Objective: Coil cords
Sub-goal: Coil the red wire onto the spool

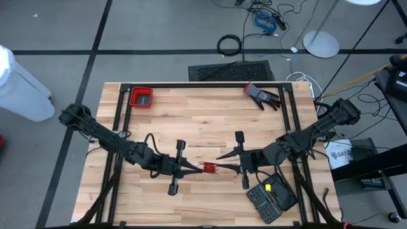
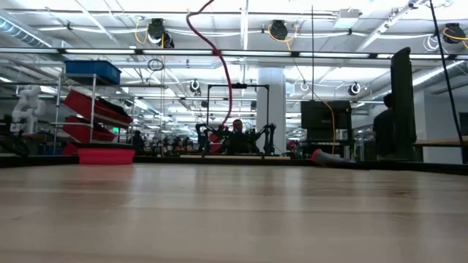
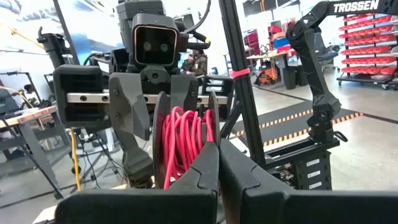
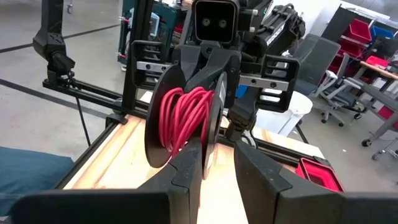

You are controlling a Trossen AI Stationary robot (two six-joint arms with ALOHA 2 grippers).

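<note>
Mid-tabletop (image 1: 203,121), both jaws met at the spool of red cord (image 1: 209,168): left gripper (image 1: 194,167) pinched shut, right gripper (image 1: 232,168) half-open on the disc (image 4: 163,118). Nearby lay a glove (image 1: 262,95), red bin (image 1: 141,97) and black case (image 1: 271,198); the cord's end was hidden.

Seen from overhead, the red cord (image 1: 210,168) between the two hands is too small to make out its turns, and the black disc it winds on cannot be told apart from the fingers; the right hand (image 1: 240,168) shows plainly; the left hand (image 1: 191,167) likewise; in the left wrist view the lower part of the coil (image 3: 183,146) is hidden behind that arm's own fingers (image 3: 205,177); in the right wrist view the spool (image 4: 180,121) is partly covered by a finger (image 4: 189,162); the level view across the tabletop (image 2: 234,212) shows neither hand nor cord; distant figures there are too small to tell.
</note>
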